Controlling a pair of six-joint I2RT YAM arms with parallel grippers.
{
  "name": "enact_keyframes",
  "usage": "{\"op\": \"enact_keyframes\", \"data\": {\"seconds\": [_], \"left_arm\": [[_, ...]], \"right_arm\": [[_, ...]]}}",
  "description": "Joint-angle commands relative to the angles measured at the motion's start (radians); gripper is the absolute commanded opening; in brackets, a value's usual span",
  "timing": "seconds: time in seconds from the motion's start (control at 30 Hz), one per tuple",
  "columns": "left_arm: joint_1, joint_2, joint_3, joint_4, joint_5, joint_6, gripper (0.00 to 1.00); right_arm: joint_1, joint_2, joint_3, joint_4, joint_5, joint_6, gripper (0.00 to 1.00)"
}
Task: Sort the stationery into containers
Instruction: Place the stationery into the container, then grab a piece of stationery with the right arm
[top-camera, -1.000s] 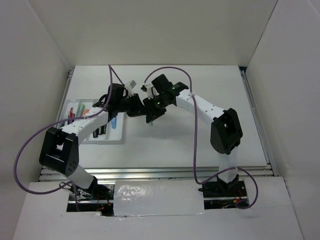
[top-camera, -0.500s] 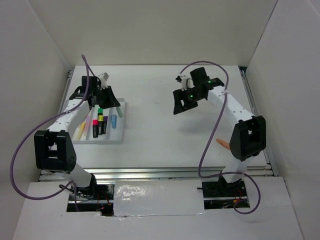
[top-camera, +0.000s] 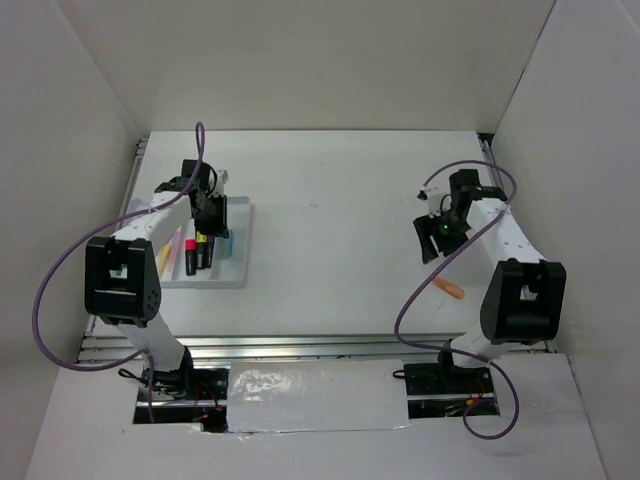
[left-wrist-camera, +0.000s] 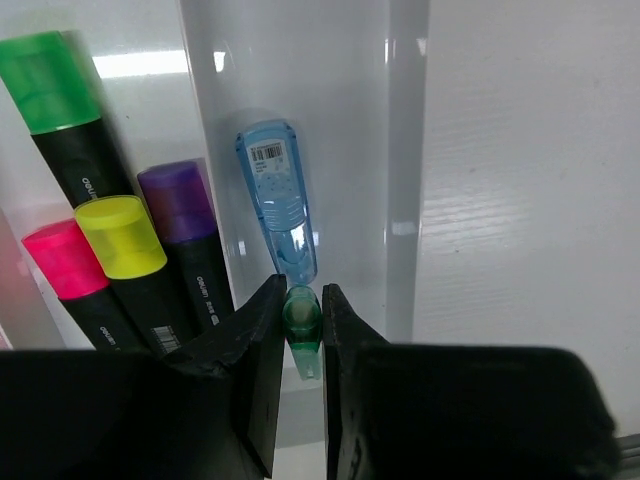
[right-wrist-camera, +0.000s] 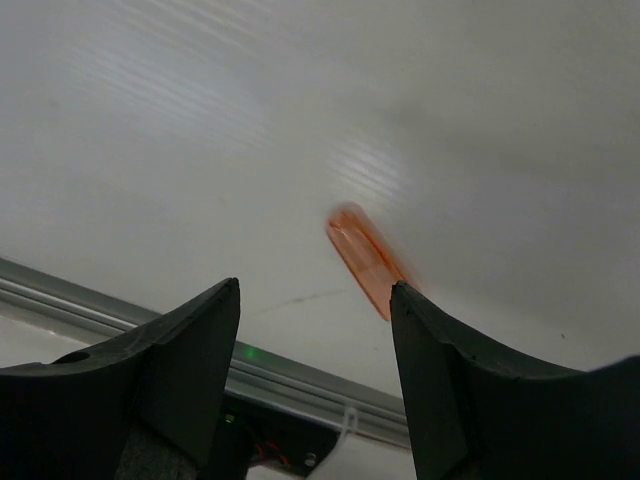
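Step in hand: you are placing one piece with the left arm while the right arm lines up on the next.

Left pincer (left-wrist-camera: 302, 305): narrow, nipped on a small mint-green pen (left-wrist-camera: 302, 318). It hangs tip-down over the tray (top-camera: 200, 283) at the left of the overhead view.

Where that pen is: between the fingers, at the bottom centre of the left wrist view. It is right at the near end of a blue pen (left-wrist-camera: 275, 190) lying in the rightmost long compartment. You cannot tell whether the two touch.

Tray contents: in the left half of the wrist view four black-barrelled highlighters lie side by side, capped green (left-wrist-camera: 45, 80), purple (left-wrist-camera: 178, 198), yellow (left-wrist-camera: 118, 232) and pink (left-wrist-camera: 62, 268).

Right pincer (right-wrist-camera: 312, 292): wide apart and holding nothing, raised over the table (top-camera: 340, 230) at the right of the overhead view.

Loose piece: an orange pen (right-wrist-camera: 363, 258) lies flat on the bare table, slanted, just ahead of the gap between the right fingers. In the overhead view it sits at lower right (top-camera: 450, 290), near the front rail (top-camera: 300, 345).

Progress, as a judgement: nearly done, since the orange pen is the only loose piece in view.

Next move, left: let the mint-green pen go so it settles in the same compartment as the blue one, then lift straight up, clear of the dividers.

Next move, right: turn the wrist so the fingers straddle the slanted barrel across its width, come down and close around the middle. A thin, smooth barrel lying flat may roll or skid if only one finger meets it first.
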Motion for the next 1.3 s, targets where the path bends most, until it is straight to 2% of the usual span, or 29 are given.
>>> {"op": "enact_keyframes", "data": {"seconds": [0.0, 0.13, 0.17, 0.27, 0.4, 0.67, 0.93, 1.03, 1.13, 1.17, 1.23, 1.27], "left_arm": [[-0.004, 0.039, 0.061, -0.029, -0.040, 0.025, 0.15], [-0.004, 0.062, 0.073, -0.038, -0.052, 0.018, 0.31], [-0.006, 0.062, 0.073, -0.041, -0.060, 0.015, 0.40], [-0.006, 0.061, 0.067, -0.033, -0.061, 0.008, 0.55], [-0.006, 0.062, 0.066, -0.033, -0.035, 0.005, 0.59], [-0.006, 0.038, 0.046, -0.026, -0.002, 0.005, 0.59], [-0.003, 0.013, 0.031, -0.013, 0.054, -0.002, 0.60], [0.003, 0.008, 0.024, -0.007, 0.069, -0.005, 0.60], [0.014, 0.002, 0.015, -0.001, 0.110, -0.008, 0.60], [0.016, 0.002, 0.014, -0.001, 0.129, -0.011, 0.59], [0.029, -0.004, 0.006, 0.005, 0.207, -0.023, 0.59], [0.032, -0.011, 0.001, 0.013, 0.239, -0.028, 0.59]], "right_arm": [[-0.078, -0.048, -0.060, -0.030, 0.105, -0.100, 0.68], [-0.147, -0.047, -0.126, -0.013, 0.150, -0.158, 0.68], [-0.157, -0.045, -0.138, 0.000, 0.159, -0.183, 0.68], [-0.184, -0.028, -0.173, 0.025, 0.177, -0.226, 0.69], [-0.197, 0.016, -0.192, 0.068, 0.194, -0.261, 0.70], [-0.172, 0.093, -0.230, 0.149, 0.228, -0.289, 0.68], [-0.074, 0.105, -0.296, 0.258, 0.291, -0.290, 0.57], [-0.019, 0.102, -0.330, 0.284, 0.318, -0.304, 0.48], [0.015, 0.121, -0.328, 0.267, 0.302, -0.313, 0.28], [0.021, 0.127, -0.319, 0.254, 0.294, -0.312, 0.15], [0.058, 0.134, -0.270, 0.203, 0.256, -0.300, 0.02], [0.064, 0.133, -0.243, 0.179, 0.239, -0.288, 0.00]]}}
